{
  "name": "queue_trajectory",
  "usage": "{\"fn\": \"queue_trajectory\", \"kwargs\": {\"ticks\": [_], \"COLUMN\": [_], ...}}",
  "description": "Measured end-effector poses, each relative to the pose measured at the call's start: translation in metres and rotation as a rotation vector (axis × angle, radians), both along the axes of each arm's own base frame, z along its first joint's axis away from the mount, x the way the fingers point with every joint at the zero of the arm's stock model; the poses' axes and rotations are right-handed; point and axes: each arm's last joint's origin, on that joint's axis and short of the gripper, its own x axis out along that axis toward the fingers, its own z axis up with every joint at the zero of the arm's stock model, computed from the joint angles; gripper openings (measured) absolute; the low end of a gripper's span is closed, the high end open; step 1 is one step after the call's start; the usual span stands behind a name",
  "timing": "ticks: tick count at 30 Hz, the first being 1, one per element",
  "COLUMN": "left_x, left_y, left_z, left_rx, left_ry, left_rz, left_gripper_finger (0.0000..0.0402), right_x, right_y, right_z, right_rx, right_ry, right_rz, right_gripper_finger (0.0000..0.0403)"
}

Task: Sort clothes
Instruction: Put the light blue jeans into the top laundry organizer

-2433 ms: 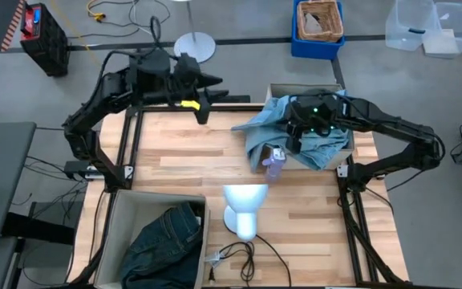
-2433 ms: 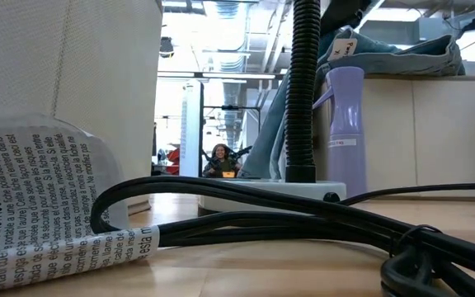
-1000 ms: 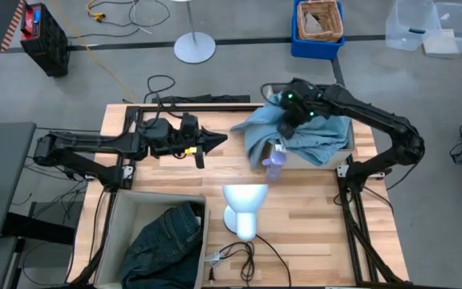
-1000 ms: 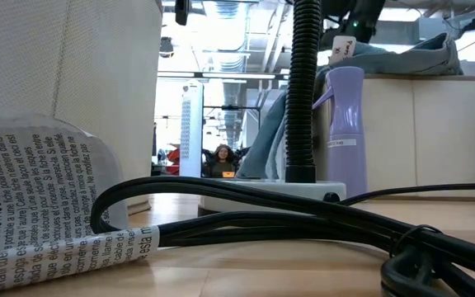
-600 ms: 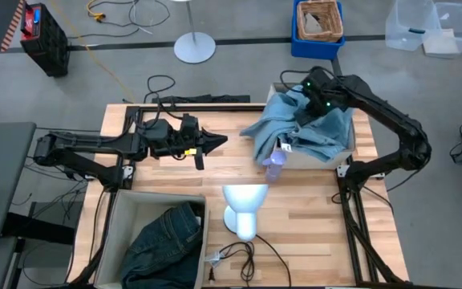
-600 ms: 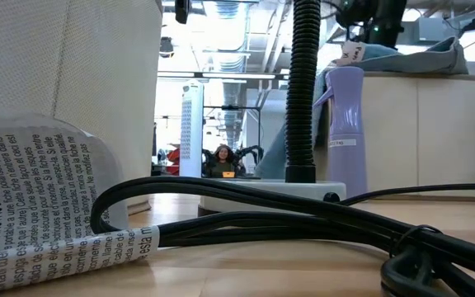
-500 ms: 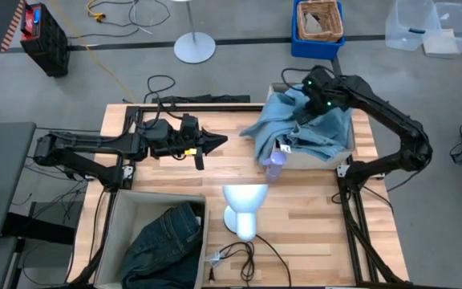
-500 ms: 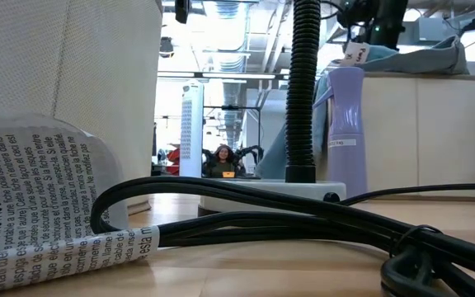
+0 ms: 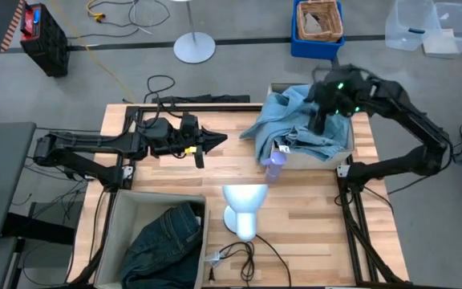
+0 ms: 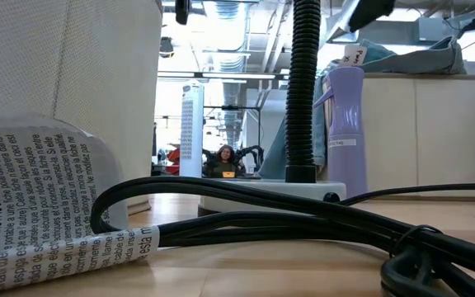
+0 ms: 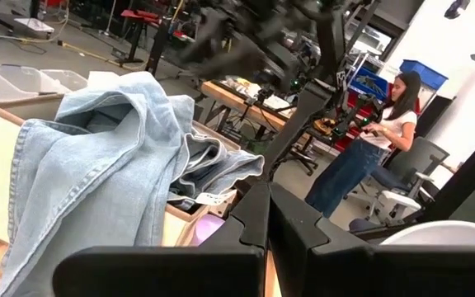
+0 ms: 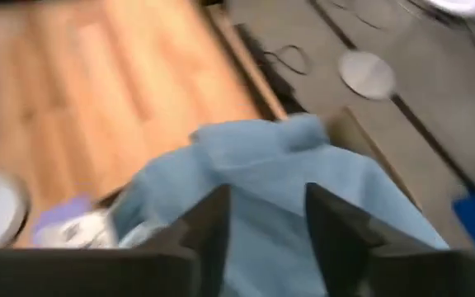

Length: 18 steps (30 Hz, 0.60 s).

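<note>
High view: right hand (image 9: 324, 117) open above pale blue garment (image 9: 299, 128).

Even, bright overhead light; right wrist view motion-blurred, low foreground soft.

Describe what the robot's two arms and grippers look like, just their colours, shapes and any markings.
Both arms are black and jointed, built of slim links. The left arm carries a small yellow mark near its wrist and ends in the left gripper, which tapers to a point. The right arm shows green lights near the right gripper, whose two dark, flat fingers look broad and angular.
</note>
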Motion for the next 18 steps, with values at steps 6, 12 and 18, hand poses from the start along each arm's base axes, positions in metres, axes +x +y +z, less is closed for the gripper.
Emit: {"fn": "queue_trajectory", "kwargs": {"ticks": [6, 12, 18], "left_x": [0.000, 0.000, 0.000], "left_y": [0.001, 0.001, 0.001], "left_z": [0.000, 0.000, 0.000], "left_rx": [-0.003, -0.012, -0.012], "left_ry": [-0.001, -0.003, -0.003], "left_rz": [0.004, 0.004, 0.003], "left_gripper_finger": [0.0000, 0.0000, 0.0000], "right_x": [0.035, 0.070, 0.089], "right_y": [0.022, 0.017, -0.002], "right_z": [-0.016, -0.044, -0.065], "right_rx": [-0.040, -0.024, -0.020], "right_ry": [0.171, 0.354, 0.463], "right_rz": [0.298, 0.417, 0.427], "right_gripper_finger": [0.0259, 0.0264, 0.0265]}}
